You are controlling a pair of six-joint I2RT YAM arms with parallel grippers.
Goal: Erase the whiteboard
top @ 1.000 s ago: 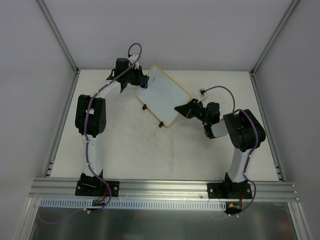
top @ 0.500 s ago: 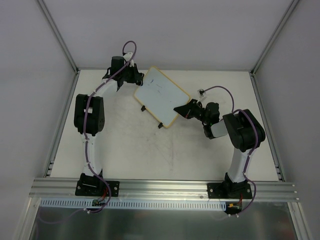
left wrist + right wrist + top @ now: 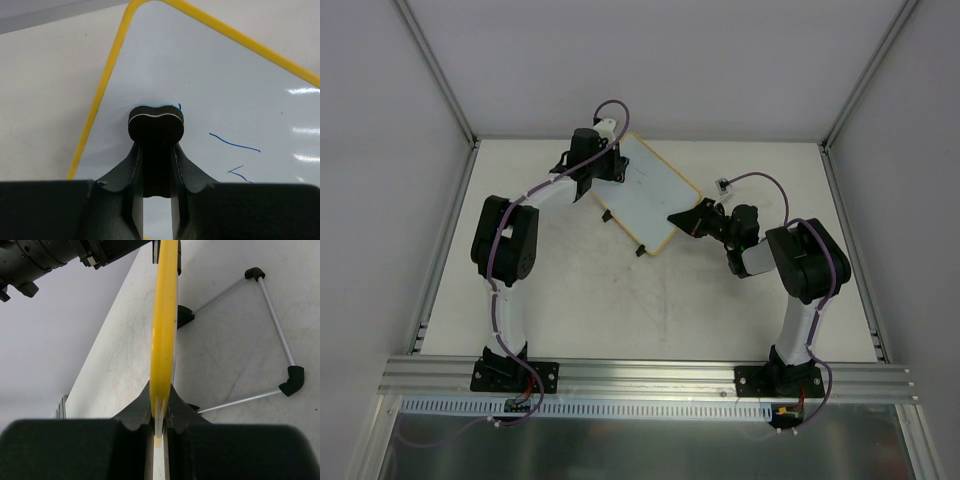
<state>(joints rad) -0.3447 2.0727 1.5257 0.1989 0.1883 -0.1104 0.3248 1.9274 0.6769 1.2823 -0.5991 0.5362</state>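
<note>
The whiteboard, white with a yellow frame, stands tilted at the back middle of the table. Thin blue strokes show on it in the left wrist view. My left gripper is over the board's far left part. In its wrist view the left gripper is shut on a small black block whose end rests against the white surface. My right gripper is shut on the board's right edge. Its wrist view shows the yellow frame edge-on, clamped in the right gripper.
A wire stand with black end caps sits on the table behind the board. Two black clips stick out of the board's near edge. A small white camera on a purple cable sits on my right wrist. Aluminium rails border the table.
My left gripper swung out to the left of the board's far corner, then came back right and now sits on the board's surface. The right gripper and the board have held still.
</note>
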